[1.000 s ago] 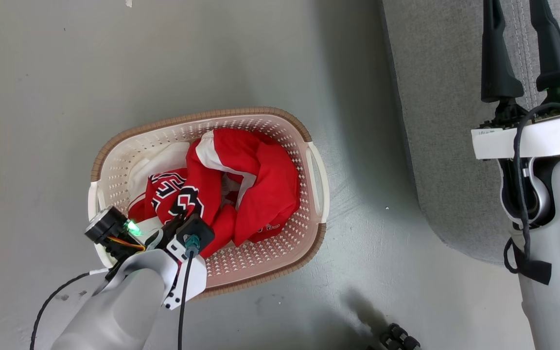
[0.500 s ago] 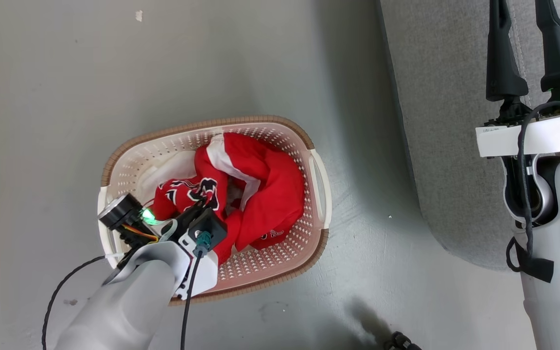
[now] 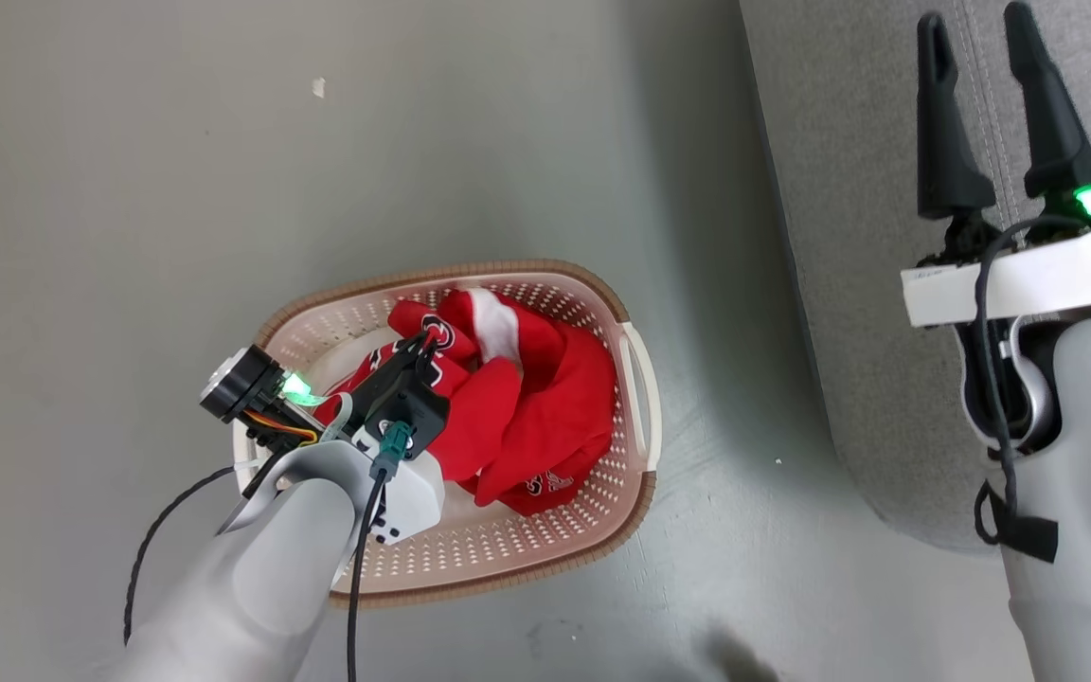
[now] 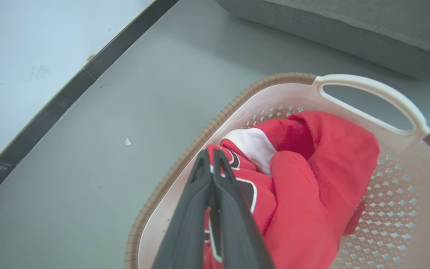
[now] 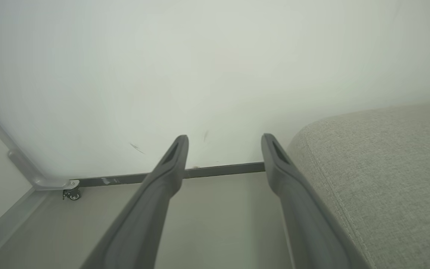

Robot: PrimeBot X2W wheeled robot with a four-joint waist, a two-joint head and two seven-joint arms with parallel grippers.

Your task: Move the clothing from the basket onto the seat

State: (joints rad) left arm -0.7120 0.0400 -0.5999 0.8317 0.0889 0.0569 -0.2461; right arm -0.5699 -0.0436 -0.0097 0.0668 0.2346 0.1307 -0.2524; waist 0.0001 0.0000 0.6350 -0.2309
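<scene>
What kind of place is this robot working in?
Probably a home-style room, perhaps a mock-up living area: a light-grey upholstered seat, a laundry basket holding red clothing on a bare grey floor, and a plain white wall with a dark baseboard.

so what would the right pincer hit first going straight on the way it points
Likely the wall, just above its dark skirting; the right pincer looks to pass beside the sofa cushion.

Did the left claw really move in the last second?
Yes. Measured against the rim of the basket, the left gripper, shut on the clothing, has gone from the near-left corner toward the far rim, drawing fabric with it.
</scene>
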